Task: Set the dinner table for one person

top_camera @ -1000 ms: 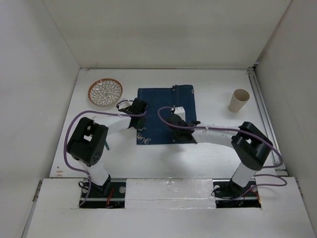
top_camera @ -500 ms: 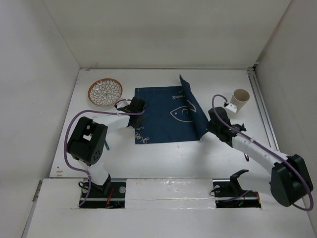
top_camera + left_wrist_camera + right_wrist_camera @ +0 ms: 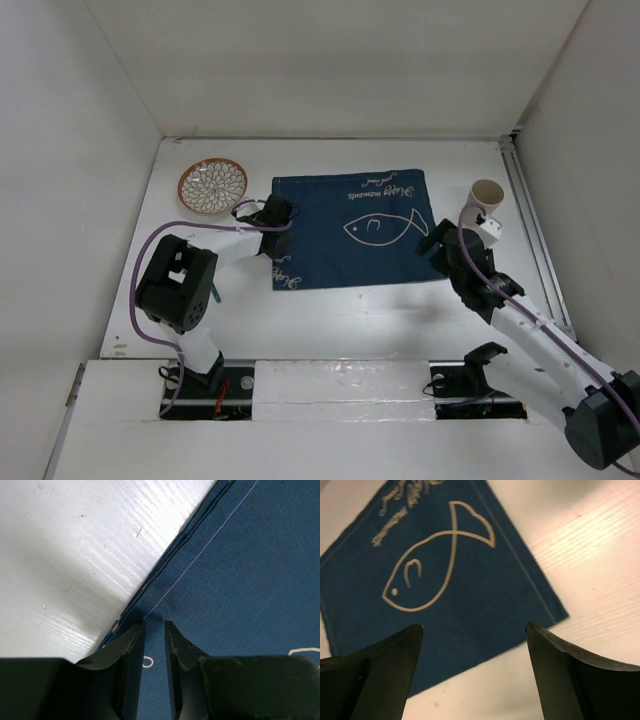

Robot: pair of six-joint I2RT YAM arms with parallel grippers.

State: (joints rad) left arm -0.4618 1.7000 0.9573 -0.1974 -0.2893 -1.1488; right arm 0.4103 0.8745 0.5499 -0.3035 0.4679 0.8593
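The bench (image 3: pixel 330 310) is what I am setting. It lies under everything and spreads out past the mat on every side. It is white, flat, hard and smooth, so it is nothing I take hold of, only a surface I lay things on. I judge that its slick top lets cloth and crockery slide if nudged. The mat (image 3: pixel 350 230), dark blue with a line-drawn fish, lies spread flat on it. It is thin, soft and limp, so I judge it should be taken by a hemmed edge or a corner and drawn sideways rather than pushed, or it will wrinkle. My left fingers (image 3: pixel 131 665) are down at the mat's left edge, drawn almost together with only a narrow slit between them. I cannot tell whether any cloth is nipped in that slit. My right fingers (image 3: pixel 375 670) stand wide apart with nothing between them, hanging above the mat's near right corner. Just beyond the mat's far left corner sits the plate (image 3: pixel 213 186), patterned with a rust rim. It looks ceramic, stiff and breakable, and is best pinched at the rim. Off the mat's right edge stands the cup (image 3: pixel 484 202), upright and pale. It is probably light and easy to tip, so I would take it by the wall near the lip with a gentle squeeze.
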